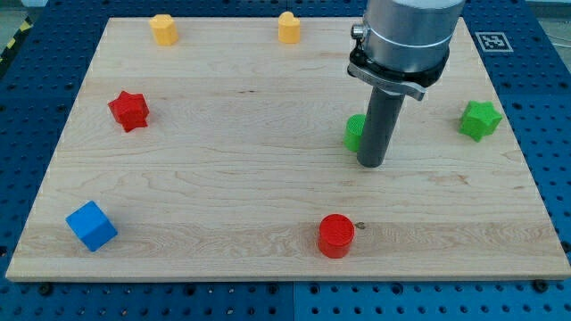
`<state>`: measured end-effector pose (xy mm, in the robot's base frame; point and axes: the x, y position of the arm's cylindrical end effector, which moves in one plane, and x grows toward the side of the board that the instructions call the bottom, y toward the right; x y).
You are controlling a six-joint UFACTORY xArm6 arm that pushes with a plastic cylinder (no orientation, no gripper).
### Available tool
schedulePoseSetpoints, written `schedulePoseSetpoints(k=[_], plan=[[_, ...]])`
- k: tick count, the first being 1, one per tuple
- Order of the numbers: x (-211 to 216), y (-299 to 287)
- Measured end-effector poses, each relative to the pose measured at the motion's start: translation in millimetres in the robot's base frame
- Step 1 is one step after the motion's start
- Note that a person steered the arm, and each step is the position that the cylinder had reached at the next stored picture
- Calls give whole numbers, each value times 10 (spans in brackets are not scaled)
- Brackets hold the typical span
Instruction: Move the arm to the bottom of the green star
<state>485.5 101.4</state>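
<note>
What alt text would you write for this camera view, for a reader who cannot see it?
My tip rests on a wooden board, touching or just beside a partly hidden green block, while the green star sits apart near the view's right edge. Also on the board: two yellow blocks at the top, a red star left, a blue cube and a red cylinder at the bottom.

Single camera, raised, looking obliquely down at the wooden surface (223,178) from its bottom edge. Whole board fits in frame, blue perforated base (544,107) visible around it. Arm (406,36) enters from top, cropped. Medium distance; no second view.
</note>
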Motion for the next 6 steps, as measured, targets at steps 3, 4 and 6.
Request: schedulePoseSetpoints(k=[3, 4, 6], plan=[[239, 521], [264, 751], [266, 977]])
